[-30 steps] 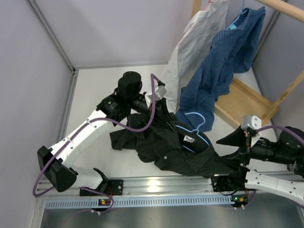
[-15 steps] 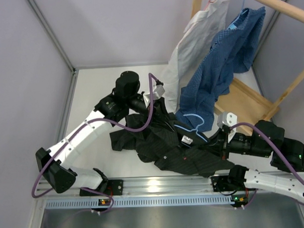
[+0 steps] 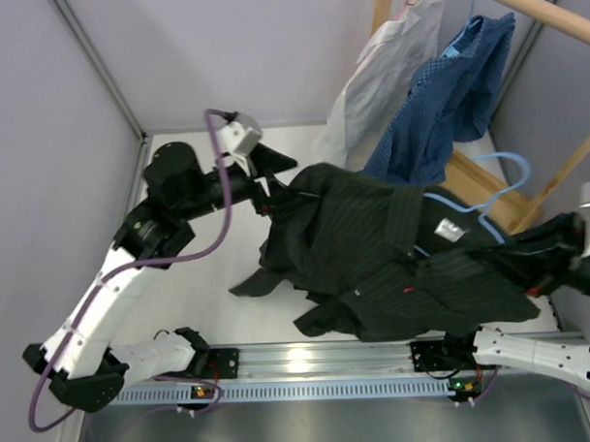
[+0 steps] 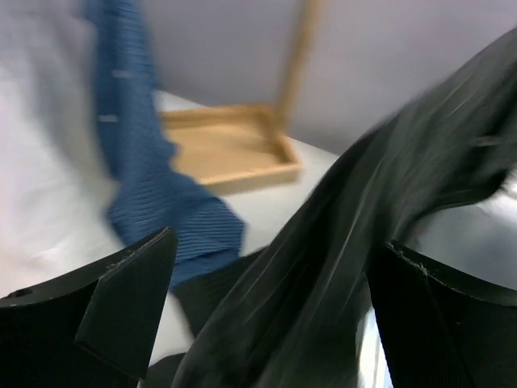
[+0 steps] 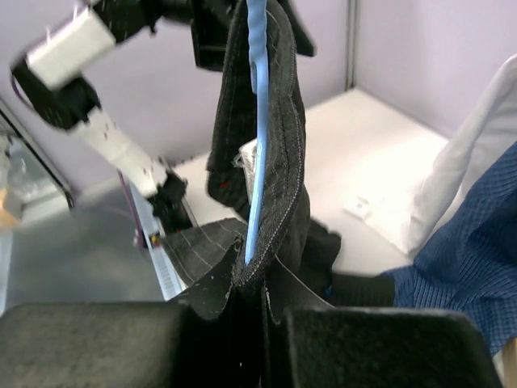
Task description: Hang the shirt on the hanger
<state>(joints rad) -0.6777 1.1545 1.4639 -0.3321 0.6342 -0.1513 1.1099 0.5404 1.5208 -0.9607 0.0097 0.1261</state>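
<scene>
Shirt is held off the desk with the hanger partly threaded inside. The right pincer is clamped on shirt cloth, the left pincer is spread wide. The shoulders likely remain to be seated.

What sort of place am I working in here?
Probably a lab test cell, not a home: plain grey partition walls, an aluminium mounting rail, and a wooden clothes rack.
</scene>
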